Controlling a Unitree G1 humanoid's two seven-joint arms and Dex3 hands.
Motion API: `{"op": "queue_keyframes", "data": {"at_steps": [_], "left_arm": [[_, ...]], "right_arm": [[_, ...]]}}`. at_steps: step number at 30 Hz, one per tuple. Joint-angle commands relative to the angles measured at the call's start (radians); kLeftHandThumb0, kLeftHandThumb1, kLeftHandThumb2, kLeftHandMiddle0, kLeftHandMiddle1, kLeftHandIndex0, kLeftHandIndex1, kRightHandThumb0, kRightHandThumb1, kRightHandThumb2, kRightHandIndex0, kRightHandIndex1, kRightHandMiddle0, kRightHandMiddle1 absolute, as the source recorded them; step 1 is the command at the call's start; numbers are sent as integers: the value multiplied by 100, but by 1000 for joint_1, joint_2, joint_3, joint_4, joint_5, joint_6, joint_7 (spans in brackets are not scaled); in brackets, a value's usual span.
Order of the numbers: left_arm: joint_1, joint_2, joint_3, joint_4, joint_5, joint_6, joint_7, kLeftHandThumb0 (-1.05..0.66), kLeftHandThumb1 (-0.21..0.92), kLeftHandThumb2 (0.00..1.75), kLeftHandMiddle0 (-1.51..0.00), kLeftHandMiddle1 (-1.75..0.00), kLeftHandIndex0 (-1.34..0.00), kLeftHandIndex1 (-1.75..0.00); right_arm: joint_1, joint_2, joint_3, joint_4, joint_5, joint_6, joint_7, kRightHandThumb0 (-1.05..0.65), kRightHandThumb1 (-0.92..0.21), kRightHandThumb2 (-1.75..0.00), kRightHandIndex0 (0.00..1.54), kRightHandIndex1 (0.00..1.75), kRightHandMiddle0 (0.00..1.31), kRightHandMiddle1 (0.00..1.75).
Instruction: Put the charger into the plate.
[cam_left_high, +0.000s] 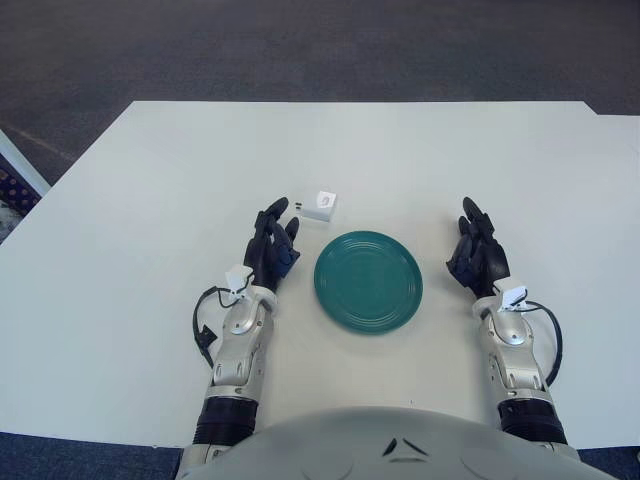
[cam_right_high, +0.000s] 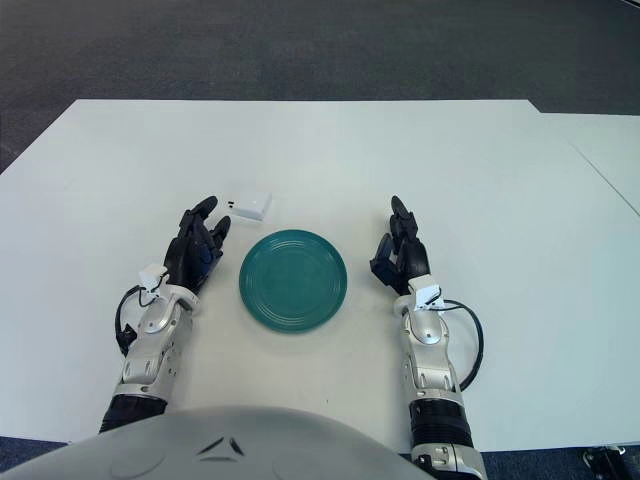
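1. One charger (cam_left_high: 320, 207), white, lies on table (cam_left_high: 140, 200) just beyond plate (cam_left_high: 368, 281), not in it.
2. L hand (cam_left_high: 272, 247) near charger, left of plate, fingers loosely extended, holds nothing.
3. R hand (cam_left_high: 478, 257) right of plate, fingers relaxed, empty.

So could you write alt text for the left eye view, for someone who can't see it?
A small white charger lies on a white table, just beyond an empty teal plate and apart from it. The robot's left hand shows left of the plate, fingertips close to the charger, fingers open; its right hand shows right of the plate, also open.
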Motion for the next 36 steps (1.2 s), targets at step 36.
{"op": "queue_keyframes", "data": {"at_steps": [36], "left_arm": [[-708,559,-230,426,972,-236,351,-105,92,56,-18,0,-3,-70]], "right_arm": [[-16,23,15,85,-7,71,-39,-90,-92,-107,6,0,0,23]]}}
